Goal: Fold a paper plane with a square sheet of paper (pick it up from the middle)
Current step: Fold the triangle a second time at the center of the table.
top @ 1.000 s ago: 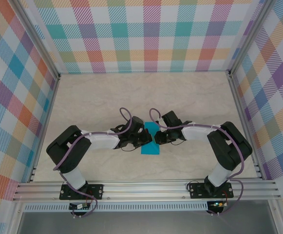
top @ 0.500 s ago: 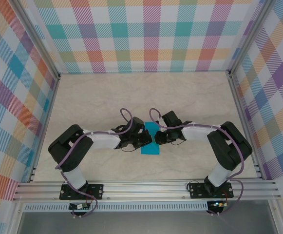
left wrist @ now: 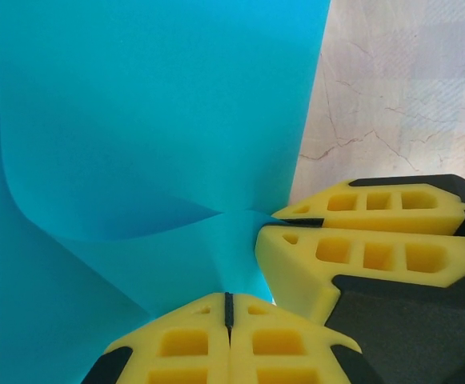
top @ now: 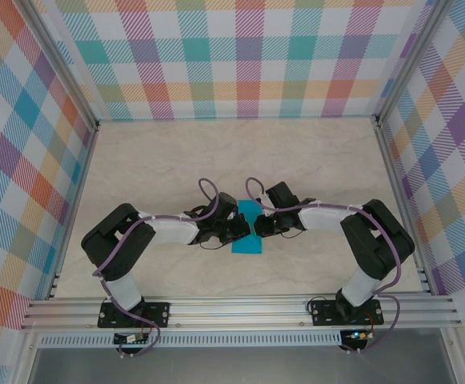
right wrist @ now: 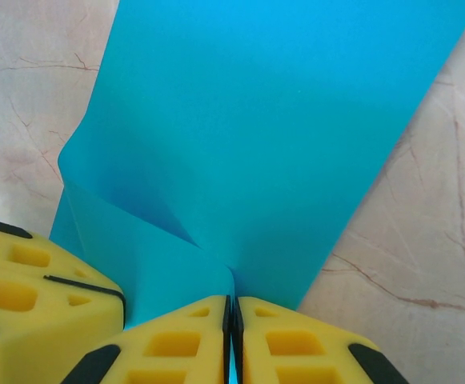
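The square sheet of paper (top: pixel 248 243) is teal-blue and lies mid-table as a long folded strip, not in the form of a paper plane. Both grippers meet over its middle. My right gripper (top: pixel 257 227) comes in from the right and is slightly open around a raised fold of the sheet (right wrist: pixel 272 120); in the right wrist view teal shows between its jaws (right wrist: pixel 232 302). My left gripper (top: pixel 243 229) is shut, its tips (left wrist: pixel 229 298) touching the sheet (left wrist: pixel 152 120) where a diagonal flap lifts. I cannot tell whether paper lies between its jaws. The right gripper's fingers (left wrist: pixel 360 256) stand right beside it.
The marble-patterned tabletop (top: pixel 216 160) stretches out behind the paper. Checked walls enclose the left, back and right sides. An aluminium rail (top: pixel 240 308) carrying both arm bases runs along the near edge.
The left arm's elbow has crept slightly to the right. Both grippers and the paper have stayed where they were.
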